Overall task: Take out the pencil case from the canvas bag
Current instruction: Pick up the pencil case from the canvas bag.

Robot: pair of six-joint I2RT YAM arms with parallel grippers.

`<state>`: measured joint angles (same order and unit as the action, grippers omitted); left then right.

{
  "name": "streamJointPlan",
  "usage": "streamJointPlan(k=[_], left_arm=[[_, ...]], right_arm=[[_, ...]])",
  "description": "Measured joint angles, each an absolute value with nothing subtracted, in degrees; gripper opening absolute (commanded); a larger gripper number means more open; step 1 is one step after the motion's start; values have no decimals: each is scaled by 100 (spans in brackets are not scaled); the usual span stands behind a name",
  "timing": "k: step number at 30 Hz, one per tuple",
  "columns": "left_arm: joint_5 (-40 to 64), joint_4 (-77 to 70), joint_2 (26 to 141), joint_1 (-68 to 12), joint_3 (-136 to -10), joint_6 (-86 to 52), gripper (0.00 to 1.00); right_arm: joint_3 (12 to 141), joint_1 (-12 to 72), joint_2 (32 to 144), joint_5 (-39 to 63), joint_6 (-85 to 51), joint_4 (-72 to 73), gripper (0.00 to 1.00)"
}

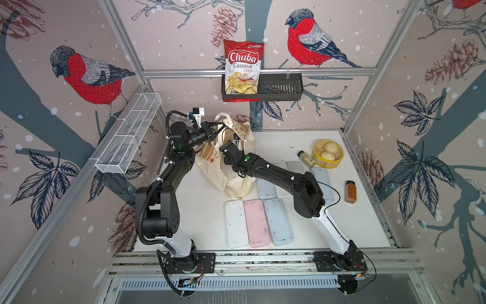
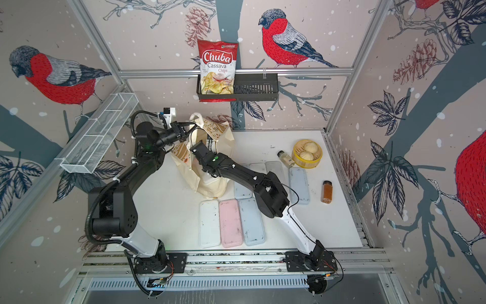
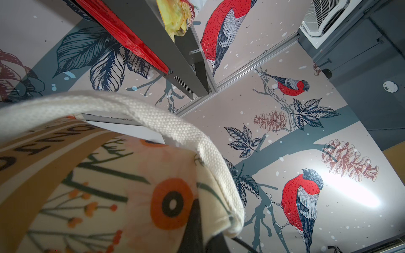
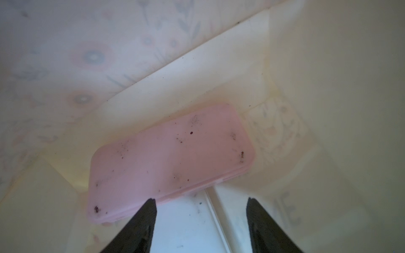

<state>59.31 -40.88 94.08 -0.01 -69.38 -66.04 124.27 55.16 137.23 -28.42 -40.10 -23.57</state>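
Observation:
The cream canvas bag (image 1: 236, 187) (image 2: 210, 187) stands at the back of the white table, mouth up. My left gripper (image 1: 214, 130) (image 3: 208, 227) is shut on the bag's rim beside its loop handle (image 3: 175, 131), holding that side up. My right arm (image 1: 276, 171) reaches into the bag's mouth, so its fingertips are hidden in both top views. In the right wrist view a pink pencil case (image 4: 171, 160) lies flat on the bag's floor, partly over a white case (image 4: 186, 221). My right gripper (image 4: 200, 200) hangs open just above them, one fingertip at the pink case's near edge.
White (image 1: 236, 223), pink (image 1: 256, 222) and blue (image 1: 277, 221) cases lie in a row in front of the bag, with more under my right arm. A yellow steamer (image 1: 315, 155), a small bottle (image 1: 306, 158) and a spice jar (image 1: 350, 191) stand at the right. A wire basket (image 1: 128, 134) hangs left.

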Motion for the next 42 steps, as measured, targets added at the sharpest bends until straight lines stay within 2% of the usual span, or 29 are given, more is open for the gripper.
streamJointPlan(k=[5,20,29,42], left_arm=[[5935,-4145,9389,-23,-6938,-6643,0],[5948,-4213,9389,-117,-6914,-6810,0],[5951,-4176,9391,-134,-6901,-6812,0],[5920,-4178,9421,-180,-6897,-6836,0]], right_arm=[[12433,5299,13826,-2342,-4842,-2272,69],[12501,5162,14081,-1920,-7205,-2217,70],[12136,4969,14094,-1446,-7795,-1728,70],[11841,4718,14149,-1037,-7961,-670,70]])
